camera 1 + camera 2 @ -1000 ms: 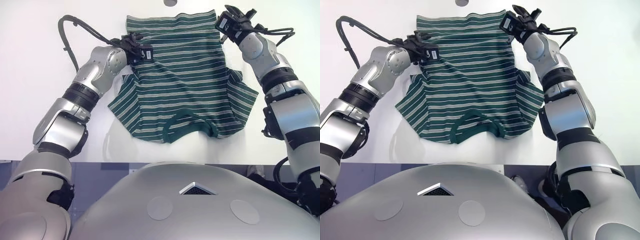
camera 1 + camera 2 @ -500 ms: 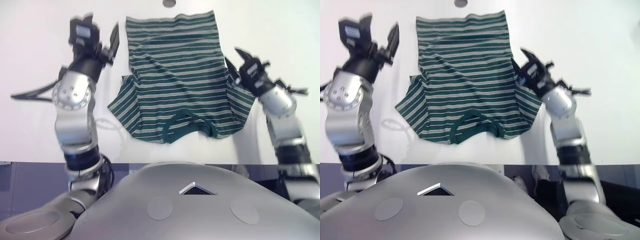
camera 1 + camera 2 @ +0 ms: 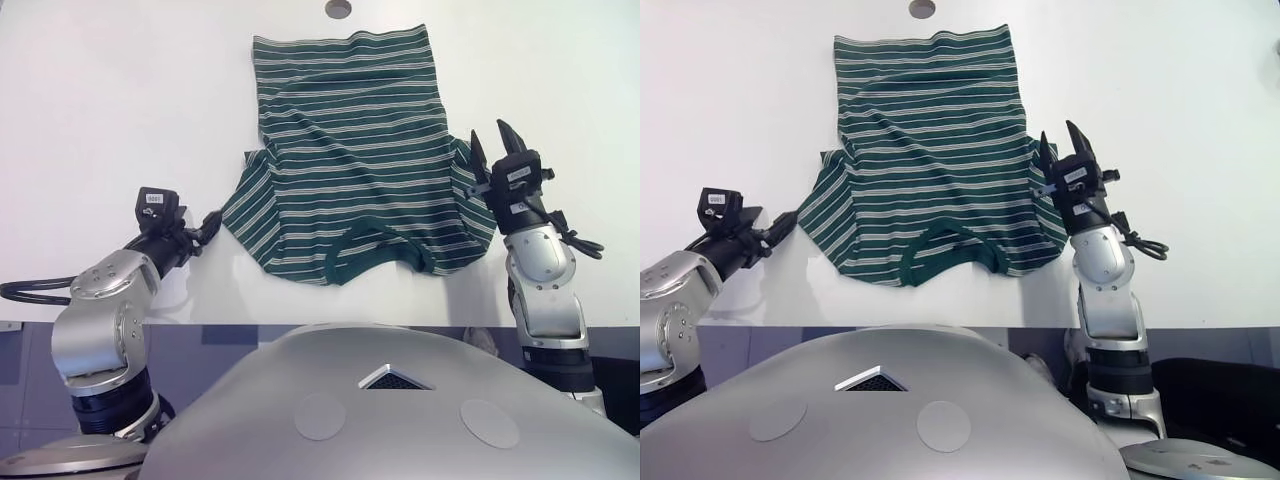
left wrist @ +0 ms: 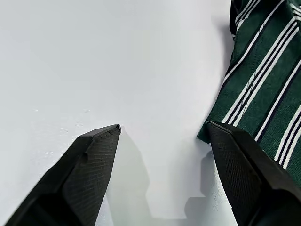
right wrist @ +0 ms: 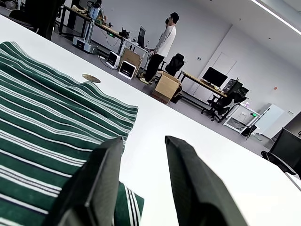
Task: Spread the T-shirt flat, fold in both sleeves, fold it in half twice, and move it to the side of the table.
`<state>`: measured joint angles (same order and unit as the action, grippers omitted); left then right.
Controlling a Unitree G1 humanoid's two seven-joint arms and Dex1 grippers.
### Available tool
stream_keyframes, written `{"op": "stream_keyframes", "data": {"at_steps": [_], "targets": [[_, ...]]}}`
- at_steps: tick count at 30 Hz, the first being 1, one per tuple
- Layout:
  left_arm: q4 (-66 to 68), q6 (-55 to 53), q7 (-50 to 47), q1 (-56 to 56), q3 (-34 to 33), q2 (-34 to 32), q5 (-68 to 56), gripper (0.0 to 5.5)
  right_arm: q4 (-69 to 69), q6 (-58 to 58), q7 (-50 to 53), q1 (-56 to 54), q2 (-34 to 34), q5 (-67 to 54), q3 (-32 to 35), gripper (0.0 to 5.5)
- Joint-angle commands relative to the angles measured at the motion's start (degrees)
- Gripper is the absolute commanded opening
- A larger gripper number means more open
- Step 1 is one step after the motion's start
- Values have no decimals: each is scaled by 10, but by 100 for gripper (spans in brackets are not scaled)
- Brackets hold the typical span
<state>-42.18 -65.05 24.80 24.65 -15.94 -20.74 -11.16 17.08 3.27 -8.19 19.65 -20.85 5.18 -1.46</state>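
Broadly, the T-shirt (image 3: 350,150) lies spread on the middle of the table (image 3: 100,100), with its hem toward the far edge and its collar (image 3: 375,233) close to the near edge. Neither sleeve is folded in yet. The left sleeve (image 3: 245,210) lies fairly flat, while the right sleeve (image 3: 462,210) is rumpled against the body. The left hand (image 4: 163,126) sits low on the table just beside the left sleeve, fingers well apart and empty. The right hand (image 3: 488,135) stands raised over the right sleeve, fingers also apart and holding nothing.

The likeliest fault is a crooked sleeve fold. A pinch that catches the rumpled right sleeve together with the body cloth beneath would lift both and undo the spread. On the left, a hand sliding along the table could push the sleeve edge into a ridge instead of getting under it. Any pull toward the near edge risks dragging the collar off the table.

The left wrist view sharpens what the head views give vaguely: the sleeve's corner lies right at one fingertip (image 4: 225,146), though contact cannot be judged. The right wrist view looks low across the cloth and shows its ripples. The head views give the whole outline.
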Motion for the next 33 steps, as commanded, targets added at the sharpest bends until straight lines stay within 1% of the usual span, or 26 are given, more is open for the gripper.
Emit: {"op": "stream_keyframes", "data": {"at_steps": [1, 2, 4, 5, 6, 13, 15, 16, 17, 21, 25, 30, 33], "targets": [[7, -16, 9, 41, 19, 14, -32, 283, 1, -6, -5, -16, -1, 13, 6, 167], [5, -27, 8, 37, 15, 27, -45, 264, -1, -5, -7, -19, -1, 14, 6, 167], [2, -49, 2, 27, 3, 51, -71, 243, -4, -4, -10, -24, -1, 17, 6, 167], [1, -62, 1, 22, -3, 59, -84, 219, -5, -4, -10, -25, -1, 19, 6, 167], [6, -63, -1, 19, -3, 58, -90, 211, -5, -3, -11, -27, 0, 21, 6, 167], [37, -37, -28, 7, 18, 60, -96, 76, -6, -3, -10, -32, 6, 28, 4, 167], [40, -22, -30, 8, 20, 54, -93, 39, -5, -2, -8, -30, 9, 30, 4, 167], [41, -15, -33, 9, 21, 51, -91, 29, -5, -2, -8, -29, 9, 30, 5, 167], [45, -6, -35, 8, 18, 44, -85, 5, -6, -1, -6, -27, 11, 32, 5, 167], [59, 13, -43, -1, 9, 23, -80, 2, -10, 4, 1, -24, 20, 40, 6, 167], [-1, -11, -45, -2, 5, 11, -102, 2, -13, 10, 9, -19, 27, 48, 6, 167], [-27, 58, 16, -17, 20, -42, -122, 2, -25, 18, 19, -21, 33, 58, 4, 167], [-27, 79, 42, -41, 32, -69, -133, 2, -27, 22, 23, -20, 39, 65, 3, 167]]}}
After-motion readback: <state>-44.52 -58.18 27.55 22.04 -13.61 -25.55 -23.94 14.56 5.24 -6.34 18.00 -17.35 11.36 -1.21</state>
